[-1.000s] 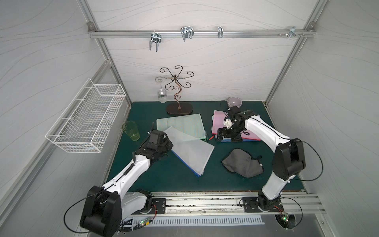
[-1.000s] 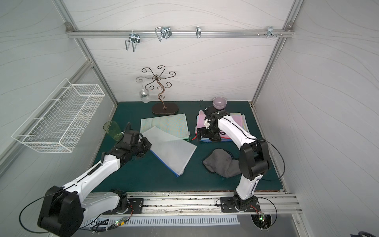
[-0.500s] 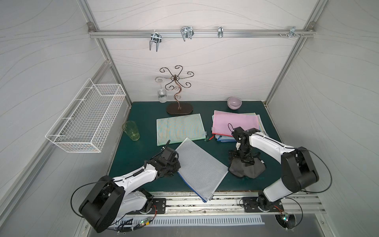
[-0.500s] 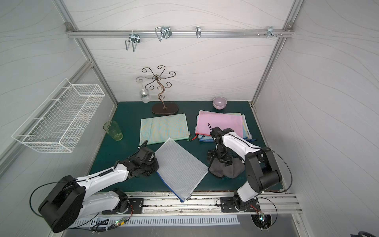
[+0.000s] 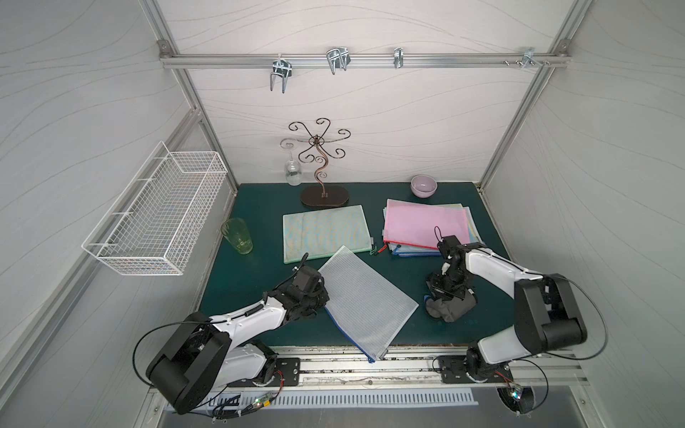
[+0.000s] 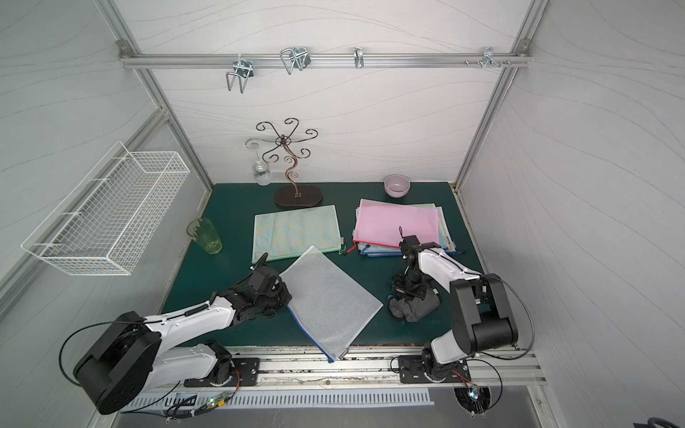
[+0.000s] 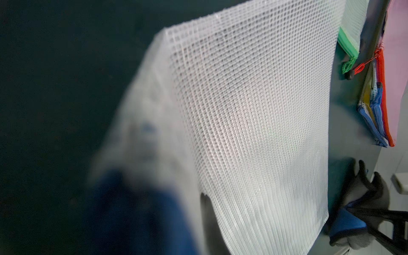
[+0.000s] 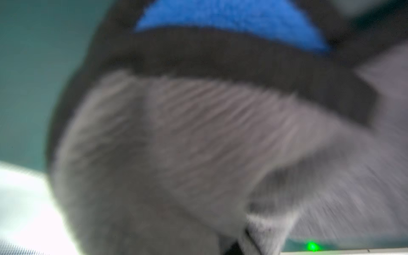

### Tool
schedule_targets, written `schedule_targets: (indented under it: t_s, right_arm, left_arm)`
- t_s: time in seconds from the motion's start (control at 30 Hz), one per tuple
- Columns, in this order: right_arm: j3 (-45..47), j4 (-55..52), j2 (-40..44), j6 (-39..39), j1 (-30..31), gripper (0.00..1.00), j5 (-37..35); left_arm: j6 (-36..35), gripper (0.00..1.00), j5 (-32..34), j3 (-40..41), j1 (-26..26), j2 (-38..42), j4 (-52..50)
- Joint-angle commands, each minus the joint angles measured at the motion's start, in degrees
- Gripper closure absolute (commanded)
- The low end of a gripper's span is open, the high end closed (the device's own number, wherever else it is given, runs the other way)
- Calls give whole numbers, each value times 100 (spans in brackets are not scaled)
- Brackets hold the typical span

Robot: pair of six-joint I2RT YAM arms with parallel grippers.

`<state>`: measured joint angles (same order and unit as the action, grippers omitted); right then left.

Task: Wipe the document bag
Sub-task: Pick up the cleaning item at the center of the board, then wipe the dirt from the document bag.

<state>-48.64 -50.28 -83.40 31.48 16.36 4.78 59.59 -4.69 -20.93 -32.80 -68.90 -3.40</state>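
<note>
The document bag point(image 5: 365, 300) is white mesh with a blue zipper edge. It lies askew at the front middle of the green mat in both top views, one corner jutting over the front rail. My left gripper point(image 5: 321, 296) is shut on its left edge, and the mesh point(image 7: 254, 121) fills the left wrist view. The grey cloth point(image 5: 454, 309) with a blue and black patch sits bunched to the bag's right. My right gripper point(image 5: 446, 296) points down into it, shut on the cloth point(image 8: 198, 143).
A green mesh bag point(image 5: 326, 233) lies behind the document bag. A stack of bags with a pink one on top point(image 5: 426, 226) is behind the right arm. A green glass point(image 5: 237, 235), bowl point(image 5: 423, 186), metal stand point(image 5: 322, 174) and wall-mounted wire basket point(image 5: 159, 218) line the edges.
The left arm dragged the document bag toward the front. The right arm came from the pink stack down to the cloth and its jaws have closed on it, bunching it.
</note>
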Motion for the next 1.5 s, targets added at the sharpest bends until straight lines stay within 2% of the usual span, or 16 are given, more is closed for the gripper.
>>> schedule_targets:
  t_s: [0.0, 0.1, 0.17, 0.23, 0.43, 0.53, 0.6, 0.73, 0.9, 0.97, 1.07, 1.13, 1.23, 1.37, 1.47]
  right_arm:
    - [-805, -523, 732, -221, 603, 100, -404]
    - [-1595, -889, 806, -372, 1242, 100, -404]
    - [-1986, -822, 493, -513, 1527, 100, 218]
    - [-2298, -599, -24, -581, 1826, 100, 1196]
    - [-3362, 874, -1798, -350, 2942, 100, 3382]
    - [-3806, 1578, -2650, -56, 3309, 100, 4032]
    - [-3924, 1934, -3144, 221, 3361, 100, 4222]
    - [-3797, 2613, -3872, 848, 3190, 100, 4367]
    - [-3803, 2124, -4366, 737, 2594, 100, 3229]
    - [-3801, 1746, -4262, 522, 2329, 100, 2416]
    - [-3742, 911, -3809, 91, 2083, 100, 484]
    - [-3597, 568, -3408, -253, 2060, 100, -279]
    - [-3376, -15, -2799, -918, 2262, 100, -25]
    - [-3128, -353, -2174, -1583, 3118, 100, 1488]
    - [-3112, -212, -2572, -1418, 3516, 100, 2672]
  left_arm:
    - [-31, 100, 181, 106, -32, 74, -481]
    - [-87, 100, 83, 140, -29, 93, -502]
    - [-116, 100, -12, 208, -27, 68, -433]
    - [-163, 100, -120, 277, -34, -34, -317]
    - [-220, 100, -261, 312, -75, -216, -14]
    - [-245, 100, -235, 249, -78, -124, -111]
    - [-230, 100, -200, 258, -85, -21, -190]
    - [-171, 100, -161, 350, -91, 142, -258]
    - [-75, 100, -164, 467, -95, 198, -206]
    - [-70, 100, -147, 477, -94, 223, -226]
    - [-71, 100, -129, 458, -95, 277, -275]
    - [-66, 100, -108, 449, -92, 336, -303]
    - [-45, 100, -77, 424, -93, 392, -328]
    - [-42, 100, -43, 375, -95, 378, -340]
    - [-61, 100, 36, 300, -89, 266, -333]
